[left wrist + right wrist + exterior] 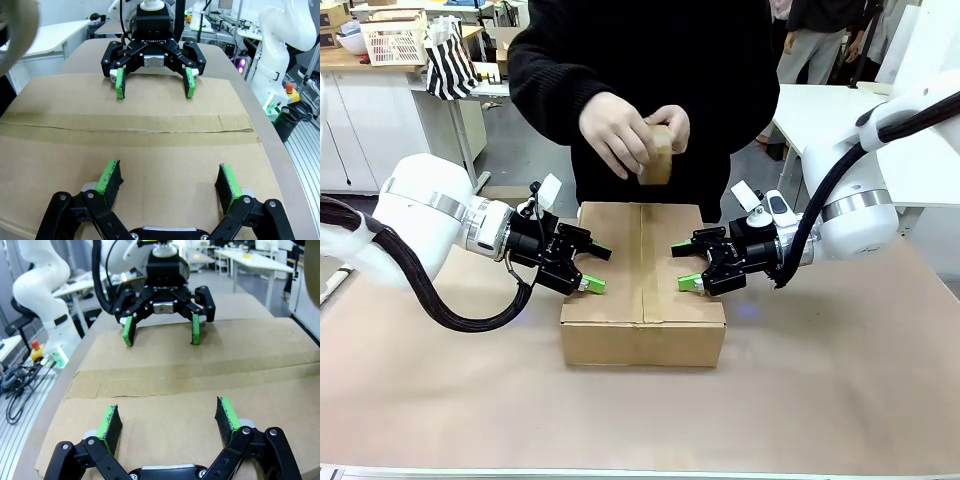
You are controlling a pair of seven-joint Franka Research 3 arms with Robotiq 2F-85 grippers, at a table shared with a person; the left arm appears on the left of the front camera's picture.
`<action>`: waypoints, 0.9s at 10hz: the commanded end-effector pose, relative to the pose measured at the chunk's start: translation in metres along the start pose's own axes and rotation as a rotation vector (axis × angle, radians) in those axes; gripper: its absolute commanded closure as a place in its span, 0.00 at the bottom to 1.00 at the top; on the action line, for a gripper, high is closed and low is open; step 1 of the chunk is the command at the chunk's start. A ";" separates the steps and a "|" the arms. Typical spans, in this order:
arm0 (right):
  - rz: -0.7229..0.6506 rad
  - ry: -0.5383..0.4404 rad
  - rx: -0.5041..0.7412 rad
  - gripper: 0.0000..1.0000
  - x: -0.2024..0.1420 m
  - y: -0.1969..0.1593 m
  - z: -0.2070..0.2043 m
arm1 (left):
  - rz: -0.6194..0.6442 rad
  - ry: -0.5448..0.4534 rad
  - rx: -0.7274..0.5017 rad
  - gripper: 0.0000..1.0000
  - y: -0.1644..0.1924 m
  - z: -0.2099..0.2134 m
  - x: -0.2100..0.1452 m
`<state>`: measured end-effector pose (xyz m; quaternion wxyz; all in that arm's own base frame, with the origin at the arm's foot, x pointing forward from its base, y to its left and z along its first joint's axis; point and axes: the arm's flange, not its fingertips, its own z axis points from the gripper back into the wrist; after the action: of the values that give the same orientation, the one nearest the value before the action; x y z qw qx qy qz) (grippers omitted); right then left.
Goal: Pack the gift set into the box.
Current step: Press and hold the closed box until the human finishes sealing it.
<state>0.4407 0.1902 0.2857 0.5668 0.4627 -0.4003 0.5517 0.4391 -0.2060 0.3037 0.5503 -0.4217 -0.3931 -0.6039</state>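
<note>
In the front view, one closed carton, the box, is sitting on the table between two robot hands. The left hand and right hand are resting at its top flaps, fingers spread and grasping nothing, probably steadying the lid while tape is closing the seam. One person is standing beyond, two hands holding one roll of tape above the far end; one tape strip is running along the seam. The gift set is presumably lying inside, though the shut flaps are hiding it.

In the left wrist view, two green-padded fingers are standing wide apart over one half of the lid, the right hand's two facing them across the seam.

In the right wrist view, that hand's two fingers are likewise parting, released, leaving the middle free, likely for taping.
</note>
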 end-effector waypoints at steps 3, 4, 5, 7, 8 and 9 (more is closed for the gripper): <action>-0.001 0.001 -0.002 0.00 0.000 0.001 0.000 | -0.010 -0.002 -0.005 0.00 -0.002 0.000 -0.005; -0.001 0.001 -0.002 0.00 0.000 0.001 0.000 | -0.010 -0.002 -0.005 0.00 -0.002 0.000 -0.005; -0.001 0.001 -0.002 0.00 0.000 0.001 0.000 | -0.010 -0.002 -0.005 0.00 -0.002 0.000 -0.005; -0.001 0.001 -0.002 0.00 0.000 0.001 0.000 | -0.010 -0.002 -0.005 0.00 -0.002 0.000 -0.005; -0.001 0.001 -0.002 0.00 0.000 0.001 0.000 | -0.010 -0.002 -0.005 0.00 -0.002 0.000 -0.005; -0.001 0.001 -0.002 0.00 0.000 0.001 0.000 | -0.010 -0.002 -0.005 0.00 -0.002 0.000 -0.005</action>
<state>0.4407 0.1902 0.2857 0.5668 0.4628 -0.4003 0.5517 0.4391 -0.2060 0.3037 0.5503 -0.4218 -0.3931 -0.6039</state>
